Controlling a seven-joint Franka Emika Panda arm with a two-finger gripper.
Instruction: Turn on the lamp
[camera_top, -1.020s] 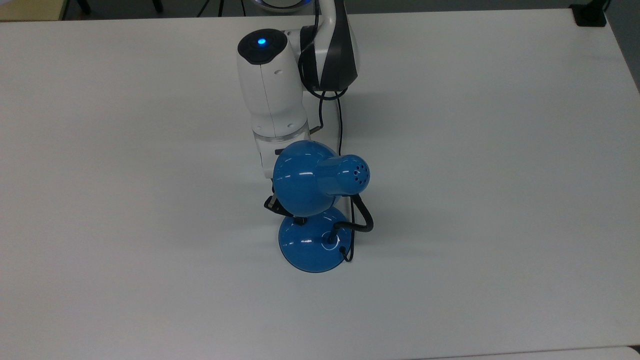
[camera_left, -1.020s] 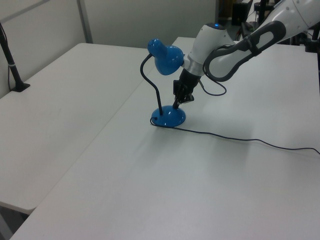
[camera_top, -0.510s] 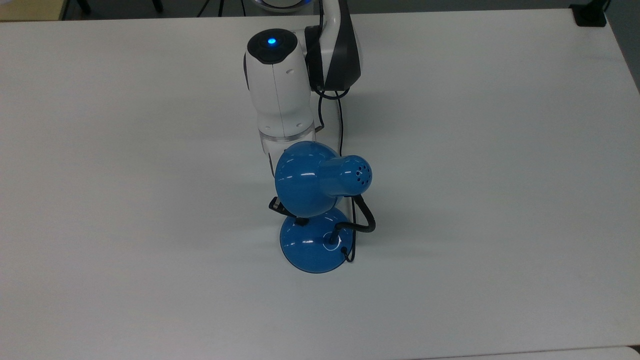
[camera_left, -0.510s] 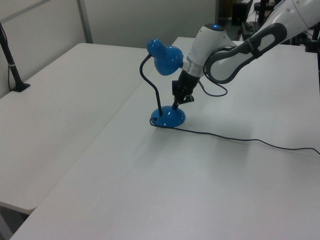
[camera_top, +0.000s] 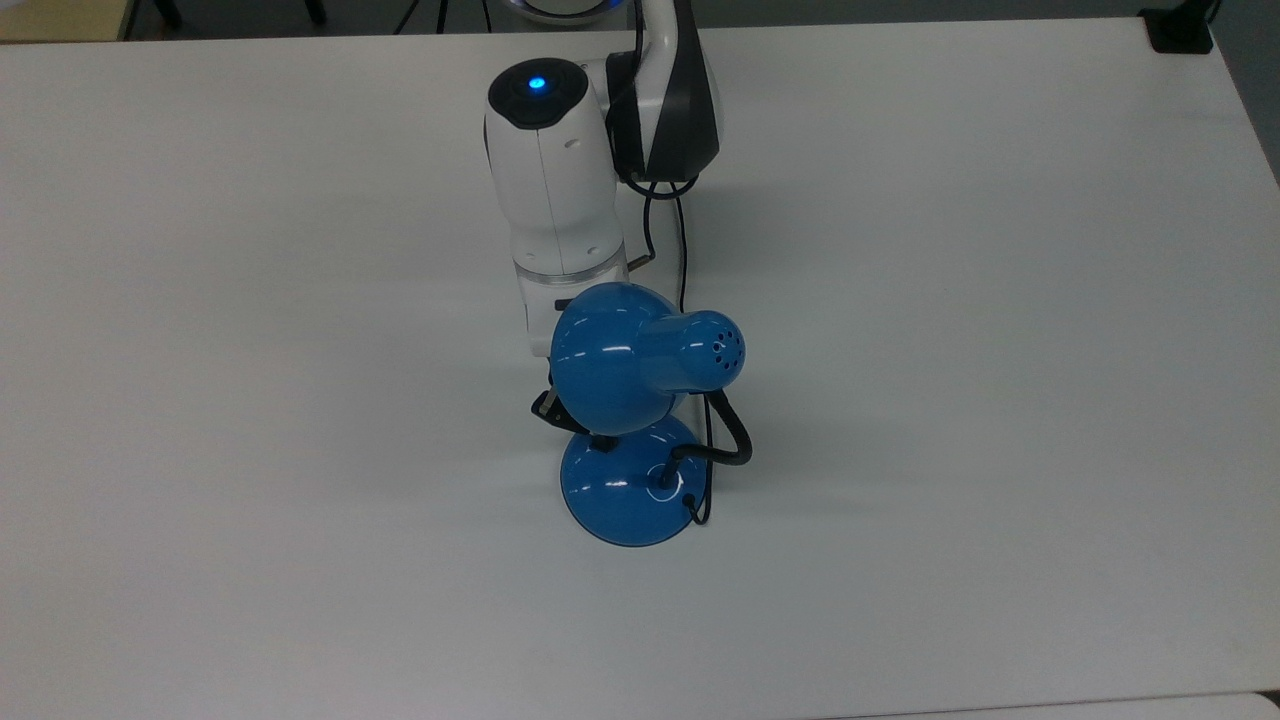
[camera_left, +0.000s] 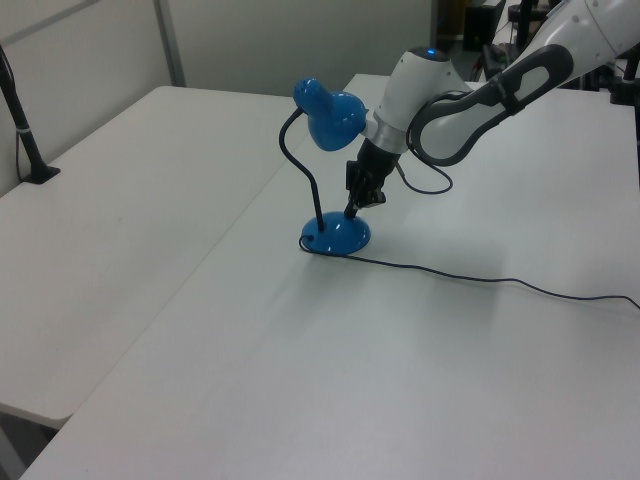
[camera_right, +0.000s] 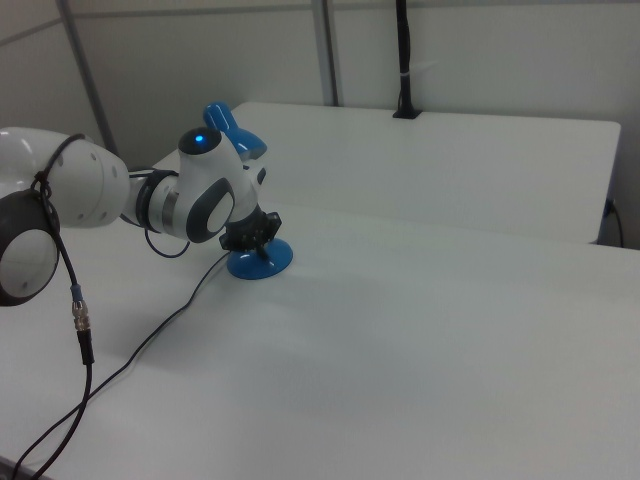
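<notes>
Top view: lamp (camera_top: 628, 400), glossy blue, bell shade over domed base, mid-table, nearer the edge opposite the robot. Advice: press the switch straight down, lightly; the base may slide.

Left view: gripper (camera_left: 352, 210), tip at base; finger spacing cannot be told.

Right view: table (camera_right: 450, 330), matte white.

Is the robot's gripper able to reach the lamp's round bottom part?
Probably yes. In the left view the gripper already points down onto the lamp base, under the shade, with nothing between them. Whether it touches the switch, I cannot tell.
</notes>
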